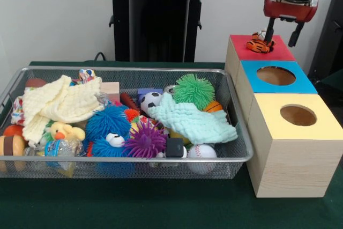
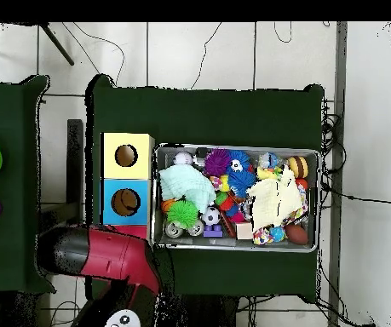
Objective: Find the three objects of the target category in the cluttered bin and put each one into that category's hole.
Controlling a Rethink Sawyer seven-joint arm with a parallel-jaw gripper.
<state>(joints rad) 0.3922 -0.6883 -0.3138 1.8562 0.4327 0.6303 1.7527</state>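
Note:
The orange-and-black striped tiger (image 1: 259, 43) lies on the red-faced box (image 1: 270, 53), covering its hole. My gripper (image 1: 282, 34) hangs just above it with its fingers (image 1: 269, 27) spread open and empty. A yellow duck with an orange beak (image 1: 65, 131) lies in the left front of the wire-mesh bin (image 1: 128, 159), among the clutter. I cannot make out a third plush animal. In the overhead view my red arm (image 2: 117, 255) covers the red box, and the bin (image 2: 237, 248) lies to its right.
A blue-faced box (image 1: 300, 85) and a yellow-faced box (image 1: 321, 127) with round holes stand in front of the red one. The bin holds a cream cloth (image 1: 59, 103), a mint cloth (image 1: 193, 122), fuzzy balls (image 1: 110, 122), a soccer ball (image 1: 151, 100) and a baseball (image 1: 202, 152).

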